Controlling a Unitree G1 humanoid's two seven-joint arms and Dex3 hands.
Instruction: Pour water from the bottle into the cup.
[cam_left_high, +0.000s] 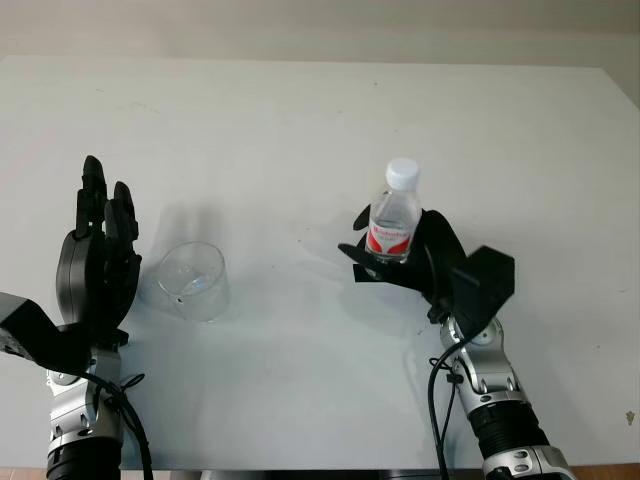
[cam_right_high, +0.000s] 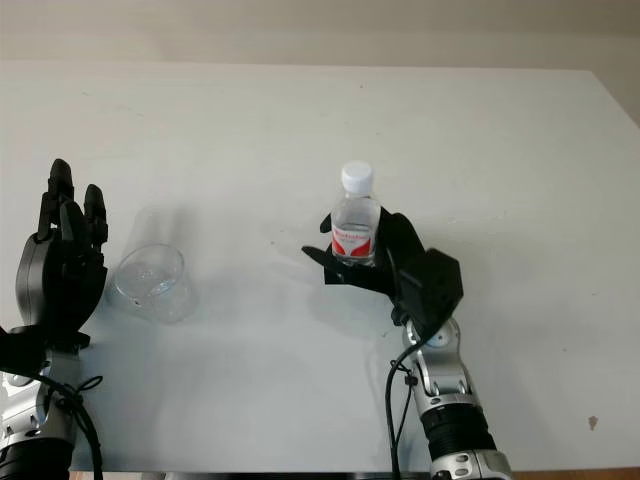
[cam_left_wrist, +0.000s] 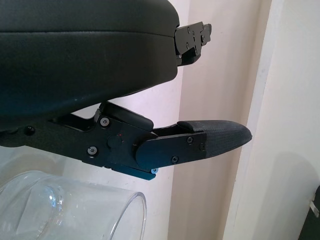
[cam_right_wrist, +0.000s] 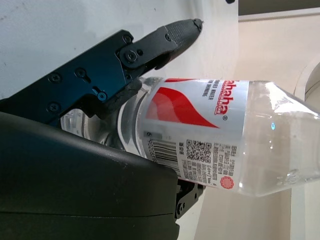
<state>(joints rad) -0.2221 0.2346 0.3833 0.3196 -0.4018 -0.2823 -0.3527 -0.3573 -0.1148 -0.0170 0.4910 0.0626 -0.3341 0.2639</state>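
A clear water bottle (cam_left_high: 393, 226) with a white cap and a red and white label stands upright on the white table (cam_left_high: 300, 120), right of centre. My right hand (cam_left_high: 385, 262) is shut on its lower part, fingers curled around from the right; the right wrist view shows a finger (cam_right_wrist: 150, 45) pressed against the bottle (cam_right_wrist: 210, 135). A clear cup (cam_left_high: 192, 280), apparently empty, stands upright to the left. My left hand (cam_left_high: 100, 245) is open just left of the cup, a small gap between them. The cup's rim (cam_left_wrist: 65, 210) lies beside a left finger (cam_left_wrist: 200, 142).
The table's far edge meets a pale wall at the back, and its right edge runs down the right side. Its front edge is close under both forearms. Bare table surface separates cup and bottle.
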